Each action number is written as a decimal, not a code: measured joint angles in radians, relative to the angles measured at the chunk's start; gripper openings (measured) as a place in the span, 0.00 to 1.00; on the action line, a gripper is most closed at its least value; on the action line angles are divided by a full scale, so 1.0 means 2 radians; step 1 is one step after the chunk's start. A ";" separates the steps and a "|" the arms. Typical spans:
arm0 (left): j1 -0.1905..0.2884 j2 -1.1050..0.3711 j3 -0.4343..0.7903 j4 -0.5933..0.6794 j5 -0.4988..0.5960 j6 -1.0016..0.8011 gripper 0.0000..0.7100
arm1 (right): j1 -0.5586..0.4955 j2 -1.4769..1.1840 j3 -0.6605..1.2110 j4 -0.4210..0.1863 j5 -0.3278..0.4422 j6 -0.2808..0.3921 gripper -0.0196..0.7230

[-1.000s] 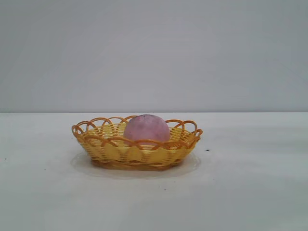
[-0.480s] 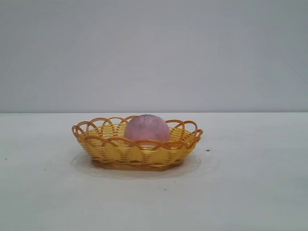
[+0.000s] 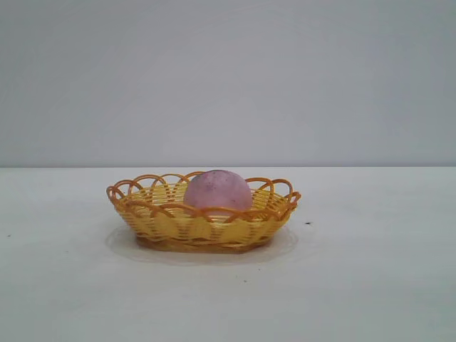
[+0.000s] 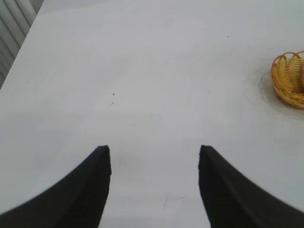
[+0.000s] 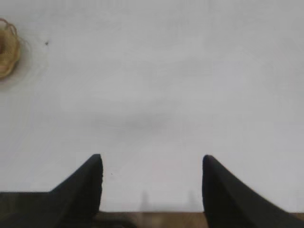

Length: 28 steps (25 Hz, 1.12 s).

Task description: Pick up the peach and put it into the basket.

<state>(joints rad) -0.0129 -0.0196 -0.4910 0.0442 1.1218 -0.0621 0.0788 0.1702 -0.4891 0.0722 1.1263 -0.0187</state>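
The pinkish-purple peach sits inside the yellow wicker basket with its orange looped rim, in the middle of the white table in the exterior view. No gripper shows in that view. In the left wrist view my left gripper is open and empty over bare table, far from the basket at that picture's edge. In the right wrist view my right gripper is open and empty near the table's edge, with the basket far off.
The white table runs to a plain grey wall. A wooden strip shows past the table edge under the right gripper. Pale slats stand beyond the table's side in the left wrist view.
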 joint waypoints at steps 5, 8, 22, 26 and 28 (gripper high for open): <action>0.000 0.000 0.000 0.000 0.000 0.000 0.50 | 0.000 -0.088 0.000 0.017 0.004 -0.026 0.55; 0.000 0.000 0.000 -0.001 0.000 0.000 0.50 | 0.000 -0.093 0.000 0.021 0.006 -0.033 0.55; 0.000 0.000 0.000 -0.001 0.000 0.000 0.50 | 0.000 -0.093 0.000 0.026 0.006 -0.037 0.55; 0.000 0.000 0.000 -0.001 0.000 0.000 0.50 | 0.000 -0.093 0.000 0.026 0.006 -0.037 0.55; 0.000 0.000 0.000 -0.001 0.000 0.000 0.50 | 0.000 -0.093 0.000 0.026 0.006 -0.037 0.55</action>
<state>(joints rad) -0.0129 -0.0196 -0.4910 0.0423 1.1214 -0.0621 0.0788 -0.0160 -0.4891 0.1235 1.1391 -0.0926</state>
